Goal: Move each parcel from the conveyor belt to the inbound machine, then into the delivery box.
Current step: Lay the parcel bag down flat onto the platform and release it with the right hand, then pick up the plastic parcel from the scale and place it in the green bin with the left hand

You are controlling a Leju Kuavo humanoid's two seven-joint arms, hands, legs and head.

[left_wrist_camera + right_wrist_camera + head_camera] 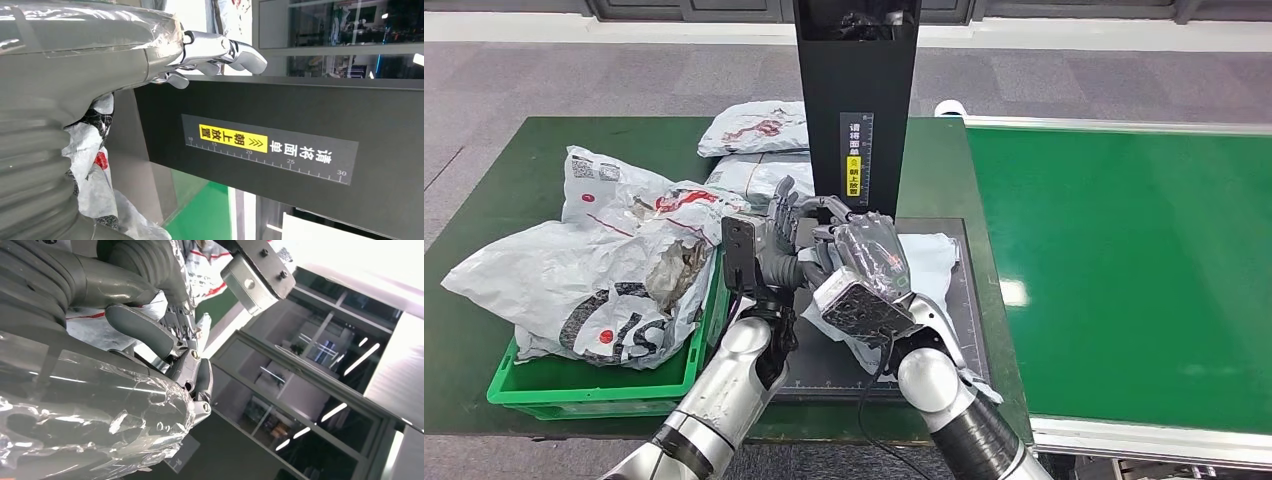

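Nearest the camera, the two silver arms converge over the dark gridded scanning platform point(969, 300) of the inbound machine. The right hand point(871, 252) lies palm-down across a flat white plastic mailer parcel point(934, 262), and the left hand point(786, 232) is raised by the scanner column with its fingers up; whether the right hand's fingers have closed on the plastic I cannot tell. The hands are close together, the right one probably there to steady or gather the limp bag on the platform under the tall black scanner column point(857, 110), whose yellow label says to place face up. The parcel looks thin, crumpled and slippery. To the left, a green plastic crate point(589, 385) already holds grey-white mailers point(584, 270). Right, the green conveyor belt point(1124, 260)
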